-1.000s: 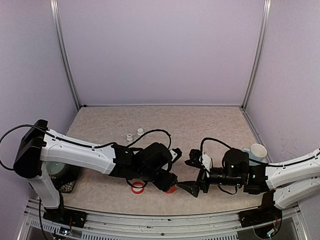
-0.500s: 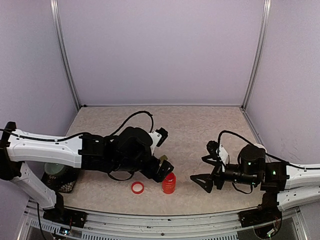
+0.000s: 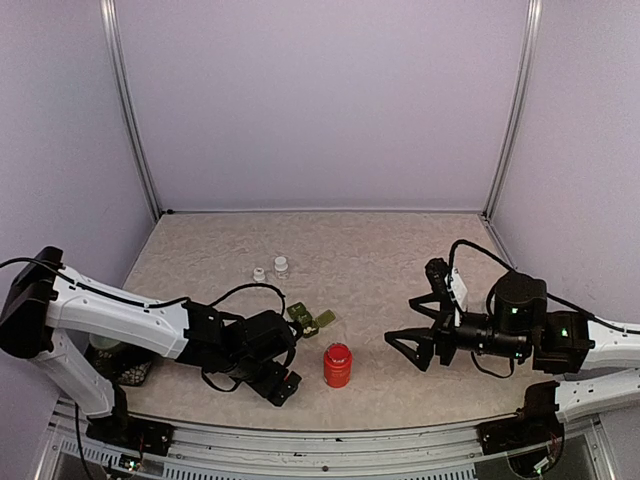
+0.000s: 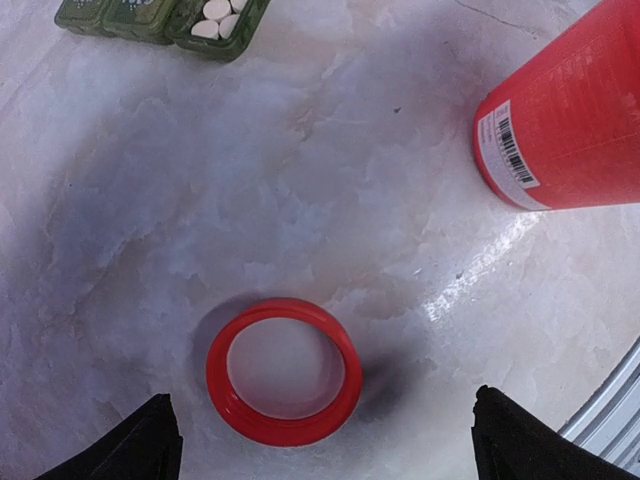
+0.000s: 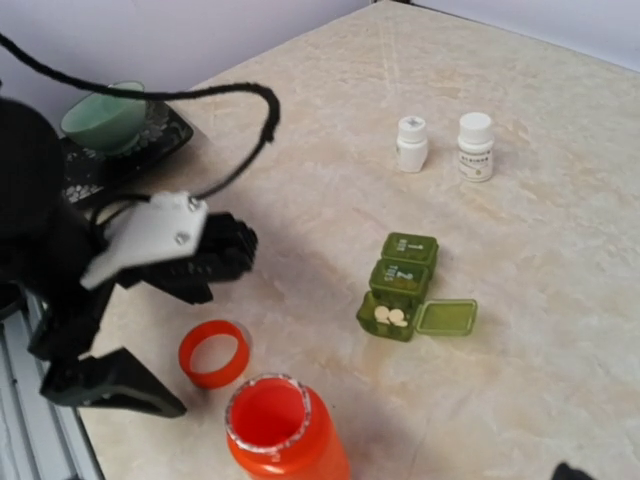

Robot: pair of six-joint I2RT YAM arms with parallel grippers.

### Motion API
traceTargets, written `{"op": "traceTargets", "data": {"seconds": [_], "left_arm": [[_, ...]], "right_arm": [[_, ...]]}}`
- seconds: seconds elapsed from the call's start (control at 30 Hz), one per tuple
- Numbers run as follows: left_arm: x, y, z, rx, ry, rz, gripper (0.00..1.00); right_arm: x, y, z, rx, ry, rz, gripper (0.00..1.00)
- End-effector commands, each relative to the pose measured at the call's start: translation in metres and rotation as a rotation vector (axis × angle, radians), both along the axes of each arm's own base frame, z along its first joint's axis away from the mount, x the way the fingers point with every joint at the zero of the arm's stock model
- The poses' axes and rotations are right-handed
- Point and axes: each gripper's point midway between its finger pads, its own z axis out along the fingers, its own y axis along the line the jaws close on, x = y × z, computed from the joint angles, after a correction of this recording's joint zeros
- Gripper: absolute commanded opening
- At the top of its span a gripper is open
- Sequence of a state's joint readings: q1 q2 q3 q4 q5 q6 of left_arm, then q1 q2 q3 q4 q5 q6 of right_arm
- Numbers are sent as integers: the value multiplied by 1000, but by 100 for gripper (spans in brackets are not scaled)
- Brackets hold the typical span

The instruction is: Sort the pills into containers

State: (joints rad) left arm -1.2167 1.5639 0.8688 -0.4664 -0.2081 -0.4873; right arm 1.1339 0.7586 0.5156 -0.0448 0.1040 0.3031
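Observation:
The green containers [image 5: 400, 285] lie mid-table as a strip of three. The nearest compartment has its lid [image 5: 446, 317] swung open and white pills [image 5: 388, 316] inside; the strip also shows in the overhead view [image 3: 310, 318] and the left wrist view [image 4: 160, 15]. An open red bottle [image 3: 338, 365] stands upright just in front of them. My left gripper [image 4: 325, 430] hangs open above a red cap ring [image 4: 283, 370] lying flat on the table, left of the bottle. My right gripper [image 3: 408, 322] is open and empty to the right of the bottle.
Two small white bottles [image 3: 259, 273] [image 3: 281, 264] stand further back. A green bowl [image 5: 105, 115] on a dark mat sits at the near left corner. A metal rail runs along the table's front edge [image 3: 320, 435].
My left gripper opened, let go of the red bottle and pulled back left over the cap ring. The right arm drew back to the right, and the containers came into view.

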Motion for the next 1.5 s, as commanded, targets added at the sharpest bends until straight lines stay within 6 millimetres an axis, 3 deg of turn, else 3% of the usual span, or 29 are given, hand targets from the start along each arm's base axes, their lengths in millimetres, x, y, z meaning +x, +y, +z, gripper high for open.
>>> {"op": "traceTargets", "data": {"seconds": [0.0,0.33,0.57,0.7,1.0,1.27,1.37,1.47], "left_arm": [[7,-1,-2,43,-14,-9,99],[18,6,-19,60,20,-10,87],[18,-1,-18,9,52,-26,66],[17,3,-22,15,68,-24,60],[20,10,-25,41,54,-8,62],[19,11,-28,49,60,-11,43],[20,8,-23,33,50,-11,39],[26,-2,-2,-32,14,-15,39]], "right_arm": [[-4,3,5,0,-2,24,100],[-7,-1,5,18,-4,30,95],[-7,3,-2,-1,6,36,89],[-7,2,1,5,2,37,88],[-6,4,3,7,1,38,87],[-7,4,4,5,-3,39,87],[-11,6,6,14,-2,68,88],[-21,10,10,38,-11,133,88]]}}
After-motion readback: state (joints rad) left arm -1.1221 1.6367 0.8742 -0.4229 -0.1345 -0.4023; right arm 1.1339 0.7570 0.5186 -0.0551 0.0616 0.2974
